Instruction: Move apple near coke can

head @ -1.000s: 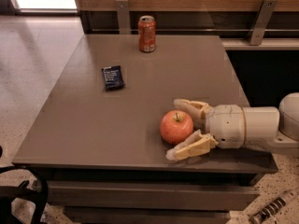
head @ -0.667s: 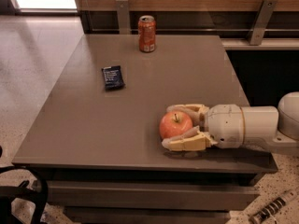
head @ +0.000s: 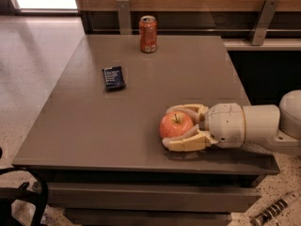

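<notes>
The apple (head: 175, 125), red-orange with a short stem, sits on the grey table (head: 141, 93) near its front right. My gripper (head: 170, 127) reaches in from the right and its two cream fingers are closed against the apple's far and near sides. The coke can (head: 148, 34) stands upright at the table's back edge, far from the apple.
A flat dark blue packet (head: 114, 77) lies on the table's left-centre. A wooden wall with metal brackets (head: 123, 14) runs behind the table. A black chair part (head: 23, 192) is at the lower left, off the table.
The gripper's fingers, spread wide around the apple a second ago, have closed onto it. The apple and the arm have stayed in the same place.
</notes>
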Controlling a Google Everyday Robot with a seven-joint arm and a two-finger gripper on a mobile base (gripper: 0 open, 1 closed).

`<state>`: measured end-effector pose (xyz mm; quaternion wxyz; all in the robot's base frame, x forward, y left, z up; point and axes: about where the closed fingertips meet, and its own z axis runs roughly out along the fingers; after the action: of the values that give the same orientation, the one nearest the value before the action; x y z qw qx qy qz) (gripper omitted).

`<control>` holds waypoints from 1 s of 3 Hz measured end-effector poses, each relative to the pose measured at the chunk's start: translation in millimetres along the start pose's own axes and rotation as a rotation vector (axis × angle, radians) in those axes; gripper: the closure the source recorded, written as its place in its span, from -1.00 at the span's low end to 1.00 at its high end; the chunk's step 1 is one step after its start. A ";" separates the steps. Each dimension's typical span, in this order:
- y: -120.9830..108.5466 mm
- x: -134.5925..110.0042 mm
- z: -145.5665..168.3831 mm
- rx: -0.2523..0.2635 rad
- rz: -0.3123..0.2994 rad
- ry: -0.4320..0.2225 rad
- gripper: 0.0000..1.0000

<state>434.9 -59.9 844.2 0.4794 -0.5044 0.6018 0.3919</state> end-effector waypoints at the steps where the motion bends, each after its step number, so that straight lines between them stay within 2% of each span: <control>1: -3.7 -7.1 -5.6 0.011 -0.005 0.008 1.00; 2: -30.8 -27.5 -27.5 0.041 -0.009 0.042 1.00; 3: -77.0 -59.9 -56.3 0.124 -0.033 0.054 1.00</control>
<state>502.3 -113.9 916.5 0.4998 -0.4939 0.6292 0.3323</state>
